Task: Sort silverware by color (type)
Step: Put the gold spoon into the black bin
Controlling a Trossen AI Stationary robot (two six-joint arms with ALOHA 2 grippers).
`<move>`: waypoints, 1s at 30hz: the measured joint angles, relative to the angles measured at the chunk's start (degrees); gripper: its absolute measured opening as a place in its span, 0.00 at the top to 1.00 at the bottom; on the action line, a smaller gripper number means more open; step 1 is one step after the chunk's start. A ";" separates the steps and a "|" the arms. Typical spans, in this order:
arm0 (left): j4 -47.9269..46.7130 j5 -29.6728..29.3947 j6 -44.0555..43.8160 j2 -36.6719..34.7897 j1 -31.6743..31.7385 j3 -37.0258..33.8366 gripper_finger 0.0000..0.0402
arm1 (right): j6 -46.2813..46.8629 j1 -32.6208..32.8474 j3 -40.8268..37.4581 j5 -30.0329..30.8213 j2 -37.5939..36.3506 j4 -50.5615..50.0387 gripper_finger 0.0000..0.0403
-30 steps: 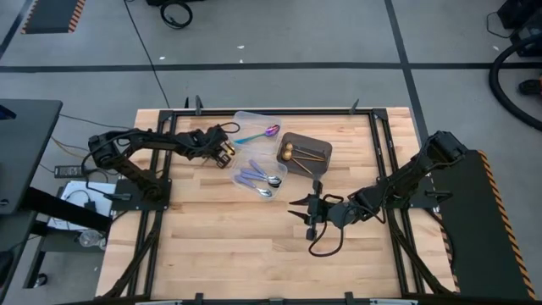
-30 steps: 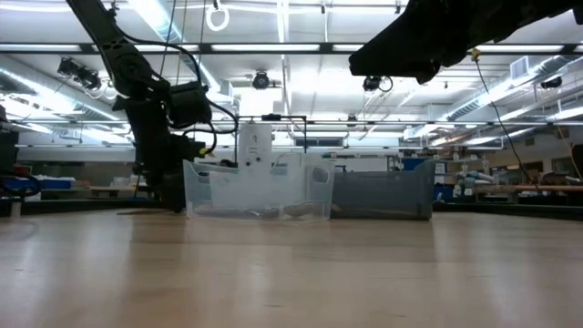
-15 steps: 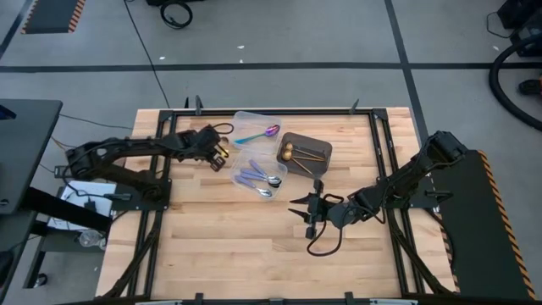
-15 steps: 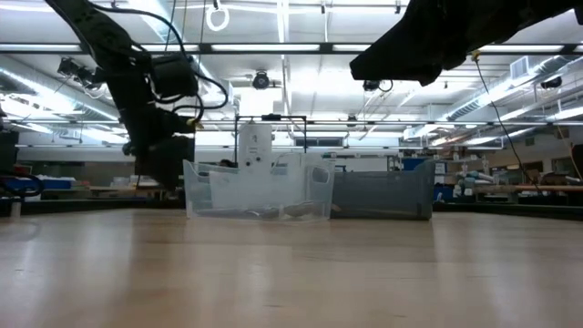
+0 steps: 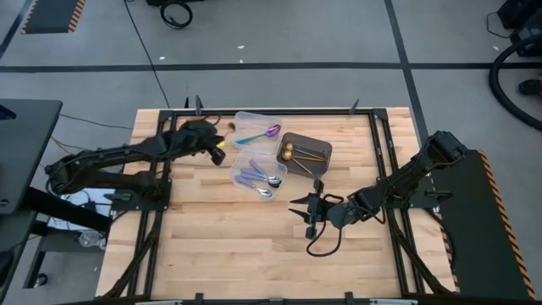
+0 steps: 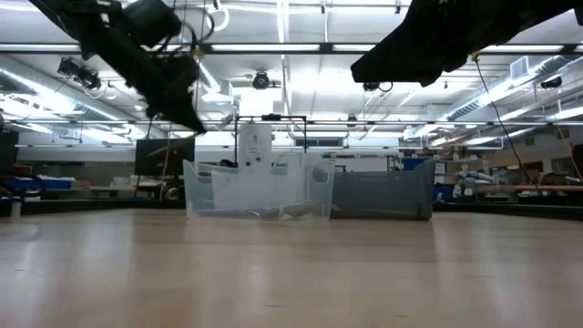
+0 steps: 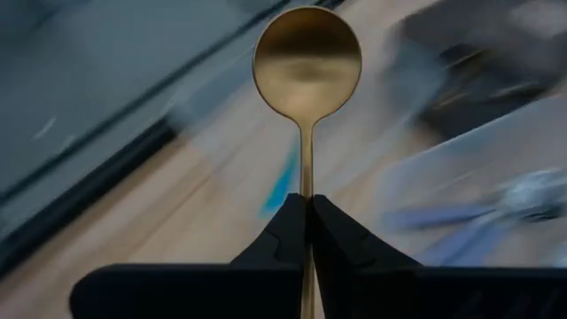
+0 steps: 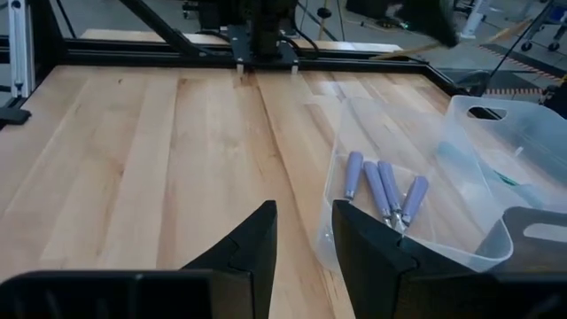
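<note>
- Looking down from the high view, the left hand (image 5: pixel 217 151) is near the bench's (image 5: pixel 212 246) far left corner, just beside the clear tubs (image 5: pixel 254 152). The dark bin (image 5: pixel 303 152) with gold spoons (image 5: pixel 298 153) sits at the far edge. Lavender-handled spoons (image 5: pixel 257 178) lie in the nearer tub, and a teal-handled spoon (image 5: pixel 257 135) in the farther one. The right hand (image 5: pixel 303 213) waits near the middle, fingers spread, holding nothing.
- From the low view, the left arm (image 6: pixel 146 55) hangs high above the tubs.
- In the left wrist view, the fingers are pinched tight on a gold spoon (image 7: pixel 306 66).
- The right wrist view shows the waiting hand and the tubs.
- I think this spoon is being carried. Next it needs to go over the dark bin and be let go.
</note>
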 joint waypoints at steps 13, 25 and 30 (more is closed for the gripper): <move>28.79 9.22 12.52 0.28 -11.71 0.12 0.96 | -4.11 -6.38 0.00 0.24 0.00 11.36 0.70; 43.63 13.20 20.46 0.29 -17.33 0.12 0.96 | -7.90 -17.86 1.63 -12.74 0.01 17.68 0.70; 48.46 16.44 20.73 1.11 -17.50 0.12 0.96 | -12.72 -18.95 5.12 -14.02 0.00 17.41 0.70</move>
